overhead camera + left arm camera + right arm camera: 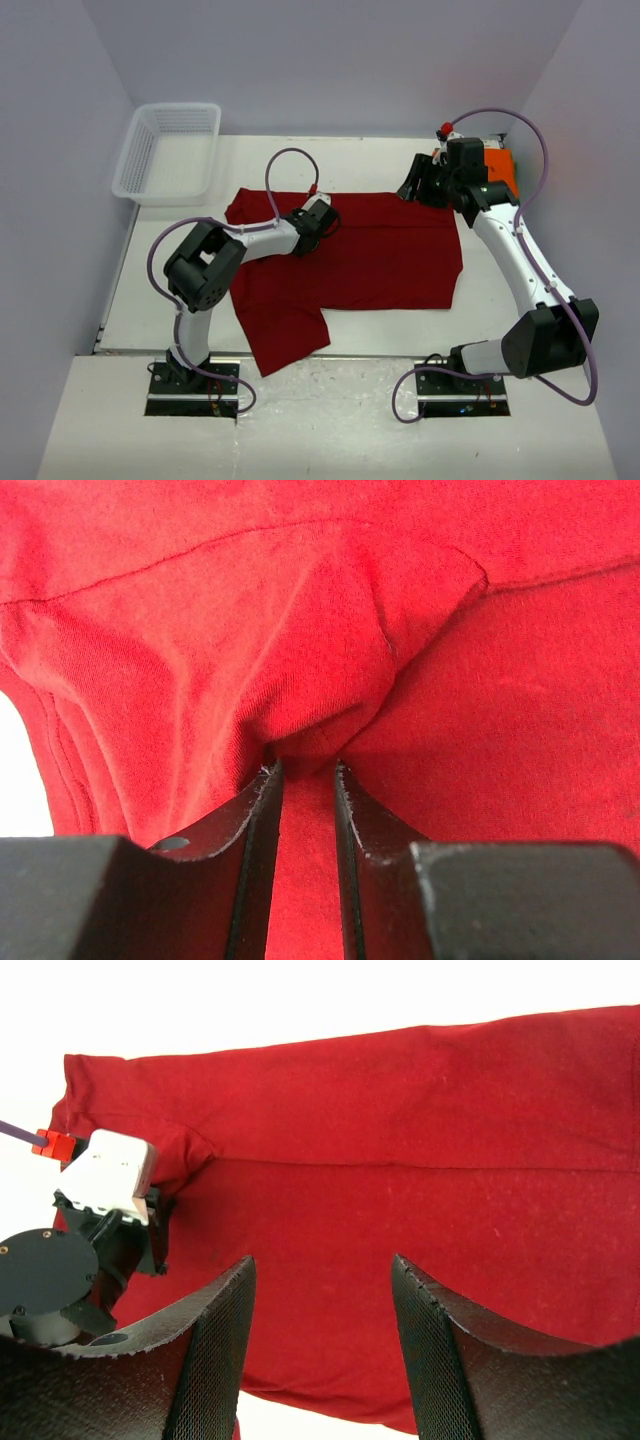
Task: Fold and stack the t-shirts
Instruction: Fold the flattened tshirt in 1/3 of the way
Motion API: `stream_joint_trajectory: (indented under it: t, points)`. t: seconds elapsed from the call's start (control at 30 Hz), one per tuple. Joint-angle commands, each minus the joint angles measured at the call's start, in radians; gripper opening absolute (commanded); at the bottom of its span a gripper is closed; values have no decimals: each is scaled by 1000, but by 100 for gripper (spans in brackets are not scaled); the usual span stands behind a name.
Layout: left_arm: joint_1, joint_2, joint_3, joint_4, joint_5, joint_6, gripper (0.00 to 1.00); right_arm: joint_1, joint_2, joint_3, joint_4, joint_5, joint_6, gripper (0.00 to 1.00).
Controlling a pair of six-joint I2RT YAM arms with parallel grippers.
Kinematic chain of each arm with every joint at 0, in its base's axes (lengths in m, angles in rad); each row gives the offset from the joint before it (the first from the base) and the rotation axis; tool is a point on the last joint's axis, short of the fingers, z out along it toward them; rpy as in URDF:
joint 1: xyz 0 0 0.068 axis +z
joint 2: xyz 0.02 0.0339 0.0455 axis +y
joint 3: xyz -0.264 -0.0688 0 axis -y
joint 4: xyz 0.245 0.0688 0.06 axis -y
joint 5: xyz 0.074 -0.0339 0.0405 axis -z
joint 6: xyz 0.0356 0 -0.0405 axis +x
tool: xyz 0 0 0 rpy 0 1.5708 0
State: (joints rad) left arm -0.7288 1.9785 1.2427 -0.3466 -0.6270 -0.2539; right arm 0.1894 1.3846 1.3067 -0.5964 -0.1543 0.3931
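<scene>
The dark red t-shirt [390,255] lies spread on the table, one sleeve hanging toward the near edge. My left gripper [325,218] rests on its upper left part. In the left wrist view my left gripper [303,765] is slightly open on the dark red t-shirt [250,630], with no fold pinched. My right gripper [413,185] is open and empty above the shirt's far right corner. The right wrist view shows my right gripper [322,1265] over the dark red t-shirt [400,1140]. The orange t-shirt [497,165] lies behind my right arm. The green t-shirt is out of view.
A white mesh basket [168,150] stands at the far left corner. Grey walls close in the table on three sides. The left arm's wrist [105,1175] shows at the left of the right wrist view.
</scene>
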Motion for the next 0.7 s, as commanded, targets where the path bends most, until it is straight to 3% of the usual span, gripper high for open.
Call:
stream_joint_trajectory:
  t: [0.0,0.3,0.57,0.67]
  points:
    - [19,20,44,-6,-7,-15,29,1,-19,3,30,-30,-2,57]
    - [49,52,64,6,0,5,27,2,-16,5,26,-41,-8,57]
    - [55,42,66,8,16,8,13,1,-6,8,29,-54,-8,57]
    - [55,33,66,6,12,10,13,4,-2,5,27,-56,-10,57]
